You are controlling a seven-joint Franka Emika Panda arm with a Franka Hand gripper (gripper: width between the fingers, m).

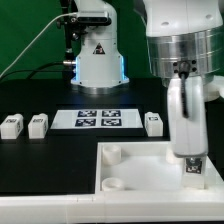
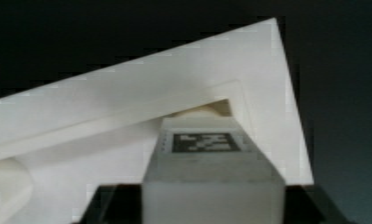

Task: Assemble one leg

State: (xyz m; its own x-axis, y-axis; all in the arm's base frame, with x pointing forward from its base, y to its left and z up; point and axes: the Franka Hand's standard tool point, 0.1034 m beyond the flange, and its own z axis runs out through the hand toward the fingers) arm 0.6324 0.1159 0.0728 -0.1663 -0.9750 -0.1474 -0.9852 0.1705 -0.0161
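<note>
**Leg held upright over corner of white plate**

The gripper (image 1: 190, 160) clamps a white leg (image 1: 191, 166) between its fingers, the leg's long axis vertical and its tagged face (image 2: 208, 141) turned toward the wrist camera. It stands at the near corner of the large white plate (image 1: 135, 170), on the exterior view's right, hemmed by the raised rim; whether it touches is unclear. Three more legs (image 1: 11, 125) (image 1: 38, 124) (image 1: 153, 123) lie well apart beside the marker board (image 1: 100, 119) on the black table (image 1: 40, 165).
</note>
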